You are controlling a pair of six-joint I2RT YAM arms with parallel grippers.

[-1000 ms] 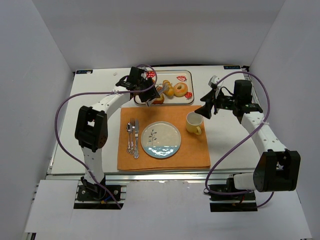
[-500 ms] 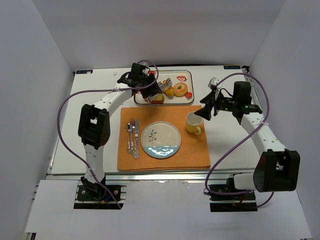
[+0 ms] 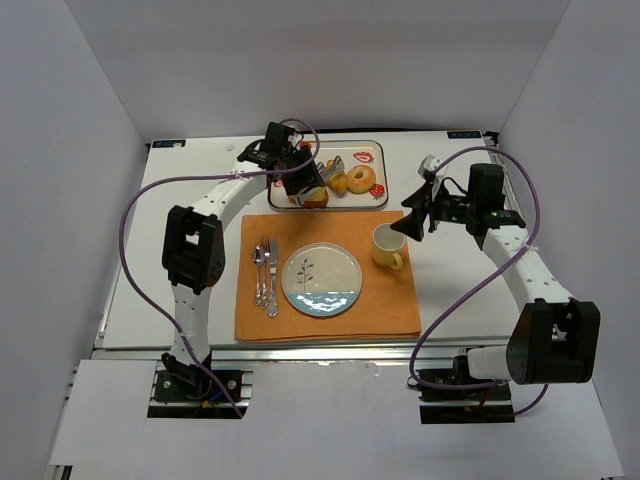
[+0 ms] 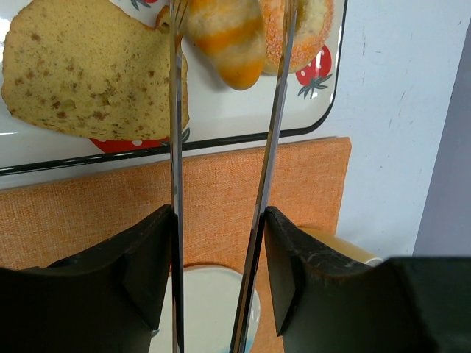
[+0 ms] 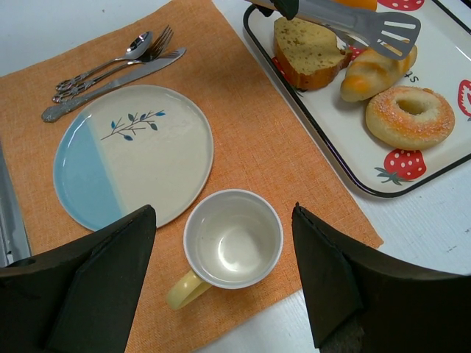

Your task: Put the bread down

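The left pincer (image 4: 218, 220) is clamped on 1 pair of tongs (image 4: 174, 184), whose 2 arms straddle the bread (image 4: 224, 44) on the tray (image 5: 441, 147), beside 1 slice (image 5: 309, 51) and 1 donut (image 5: 408, 116). The right pincer (image 5: 223, 220) hangs with jaws apart and empty above 1 cup (image 5: 232, 243). 1 plate (image 5: 132, 154) and 3 cutlery pieces (image 5: 110, 70) lie on the placemat (image 5: 257, 132).

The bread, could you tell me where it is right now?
Upper right in the right wrist view, the bread lies on the tray between the bread slice and the donut.
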